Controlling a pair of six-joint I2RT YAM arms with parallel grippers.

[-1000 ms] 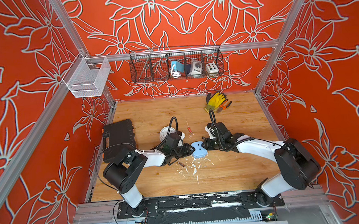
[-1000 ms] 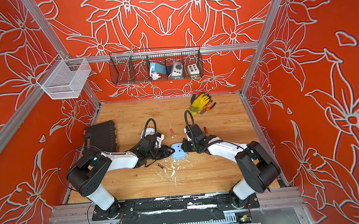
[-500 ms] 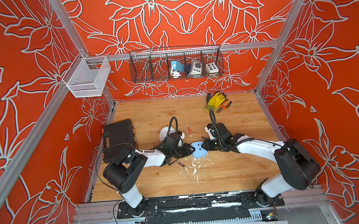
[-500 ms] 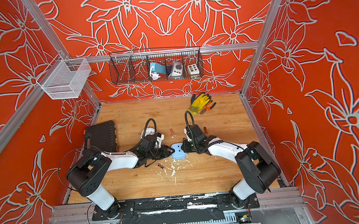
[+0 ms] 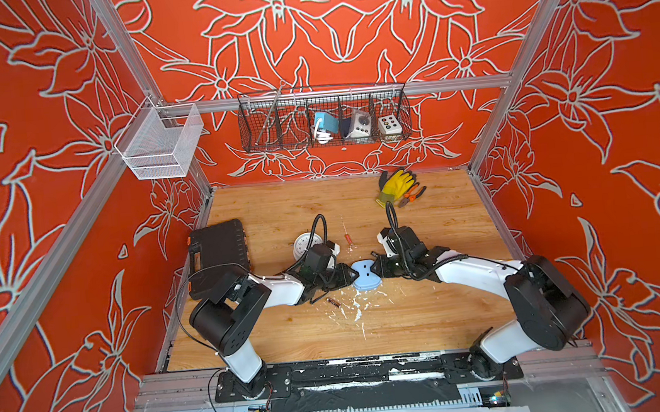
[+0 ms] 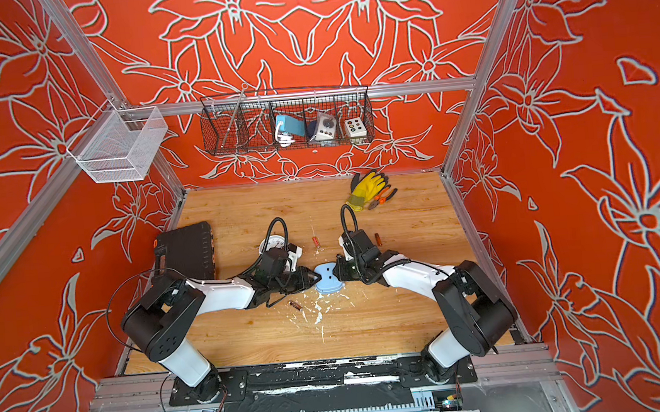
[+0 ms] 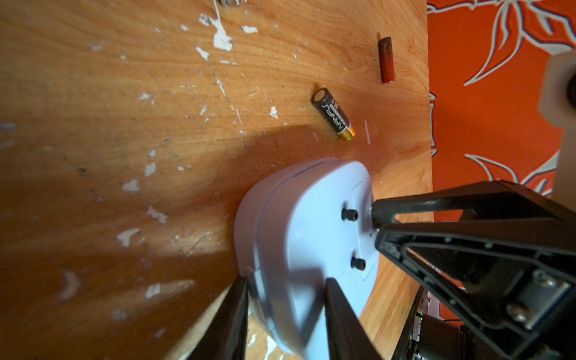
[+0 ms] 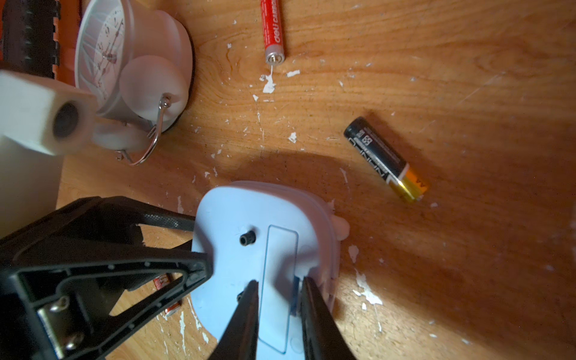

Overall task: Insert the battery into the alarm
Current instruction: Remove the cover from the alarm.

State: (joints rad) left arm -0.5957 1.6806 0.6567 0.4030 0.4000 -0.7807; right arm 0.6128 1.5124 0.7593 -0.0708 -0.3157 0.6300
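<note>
Alarm [image 8: 227,215] lies back up on the table [image 8: 467,93], its battery cover [image 8: 282,249] not yet off.
The left gripper [image 7: 285,280] grasps its rim. The right gripper [image 8: 280,280] rests its tips on the cover; whether it pinches, I cannot tell. The battery [image 8: 386,159] lies just beside. The cover probably must open next. Nothing visibly moved since a second ago.

On the table [image 5: 430,320] two clocks are counted: one blue clock [image 5: 364,277] and one white clock [image 5: 303,243]. Four batteries are counted: a red battery [image 5: 348,238] at the blue clock's eleven o'clock, a black-and-gold battery [image 7: 333,114], a brown battery [image 6: 378,238] and a fourth battery [image 5: 332,302] at its eight o'clock. One glove [image 5: 397,181] and one pair of pliers [image 5: 412,196] are found at the table's one o'clock, and one black case [image 5: 219,252] at nine. Two baskets are hung: one white basket [image 5: 158,148] and one black basket [image 5: 274,139].
</note>
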